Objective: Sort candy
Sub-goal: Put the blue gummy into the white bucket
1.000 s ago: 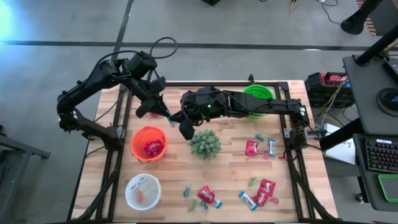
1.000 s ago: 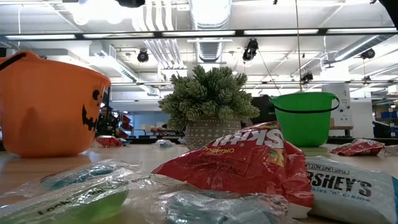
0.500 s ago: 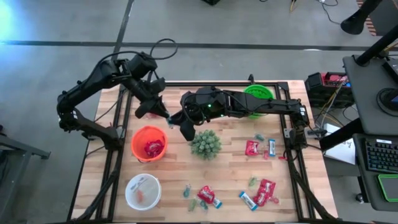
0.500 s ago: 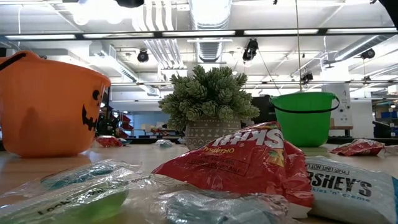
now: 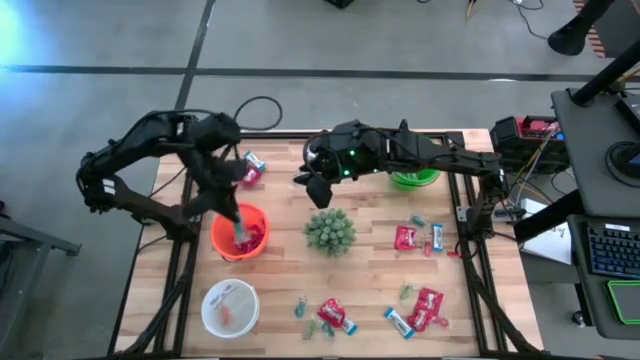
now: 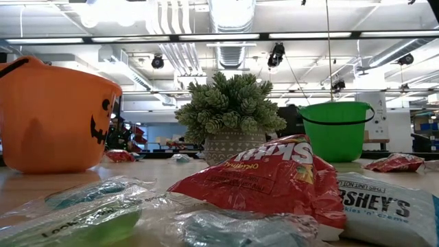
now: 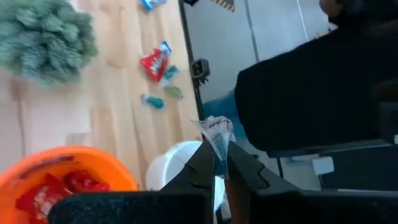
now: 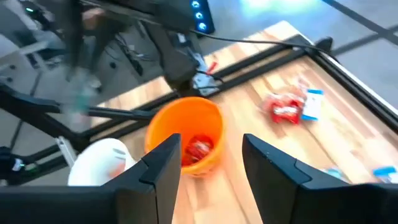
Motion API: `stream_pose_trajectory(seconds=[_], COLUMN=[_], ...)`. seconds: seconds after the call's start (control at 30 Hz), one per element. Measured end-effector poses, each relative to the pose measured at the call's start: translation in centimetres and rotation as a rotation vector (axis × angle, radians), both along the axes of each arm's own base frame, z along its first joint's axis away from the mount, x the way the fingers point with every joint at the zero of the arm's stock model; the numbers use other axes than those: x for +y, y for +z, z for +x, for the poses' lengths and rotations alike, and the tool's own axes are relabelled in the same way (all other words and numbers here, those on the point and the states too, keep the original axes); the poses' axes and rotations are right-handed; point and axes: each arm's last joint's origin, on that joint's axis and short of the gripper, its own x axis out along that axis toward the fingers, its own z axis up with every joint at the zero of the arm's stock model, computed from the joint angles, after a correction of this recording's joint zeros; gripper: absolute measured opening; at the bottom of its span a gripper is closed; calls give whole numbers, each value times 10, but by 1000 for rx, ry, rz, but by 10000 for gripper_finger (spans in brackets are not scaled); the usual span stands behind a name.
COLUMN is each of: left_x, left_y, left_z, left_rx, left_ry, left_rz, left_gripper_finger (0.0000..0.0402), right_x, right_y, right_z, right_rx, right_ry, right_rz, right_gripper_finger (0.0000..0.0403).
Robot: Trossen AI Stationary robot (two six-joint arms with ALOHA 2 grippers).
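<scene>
My left gripper (image 5: 240,226) hangs over the orange bowl (image 5: 226,238), shut on a small candy in a pale, crinkled wrapper (image 7: 217,128). Red packets (image 7: 53,190) lie in that bowl. My right gripper (image 5: 314,186) is above the table's far middle, open, with nothing between its fingers (image 8: 163,163). A red-and-blue candy (image 5: 251,166) lies on the table far left of it. More candy lies on the wood at the right (image 5: 408,237) and near the front edge (image 5: 331,314). Neither gripper shows in the low view. My left gripper pinches the small wrapper between its two fingertips (image 7: 207,155). Most of the wrapper hangs down past the tips. The fingers slant down from the far side, and the candy is lifted clear, above the orange bowl and beside the white bowl (image 7: 177,165).
A spiky green plant (image 5: 330,230) stands mid-table. A white bowl (image 5: 229,307) sits at the near left. A green bowl (image 5: 413,176) stands at the far right, partly under my right arm. Black frame rails (image 5: 188,255) run along the table's sides.
The two grippers met above the table's far middle and have parted. My left gripper has swung toward the near edge and tipped down, carrying the small candy over the orange bowl. My right gripper has drawn back toward the far right.
</scene>
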Motion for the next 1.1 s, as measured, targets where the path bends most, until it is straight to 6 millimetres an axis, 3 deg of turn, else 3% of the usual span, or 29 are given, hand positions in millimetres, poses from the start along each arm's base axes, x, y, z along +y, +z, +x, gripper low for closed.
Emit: stream_pose_trajectory(seconds=[0.3,0.57,0.93,1.1], left_x=[-39,-74,-126,-139], left_y=[7,3,-69,-103], left_z=[-20,-25,-12,-6], left_rx=[105,191,381,425], left_ry=[58,123,156,184], left_rz=[82,135,128,102], left_gripper_finger=[0,0,0,0], right_x=[-18,-21,-25,-28], right_y=[-6,-8,-12,-15], right_z=[-9,-11,-26,-30], right_rx=[98,125,246,293], right_ry=[-49,-37,-20,-26], right_rz=[8,-23,-50,-46], right_gripper_finger=[160,156,156,155])
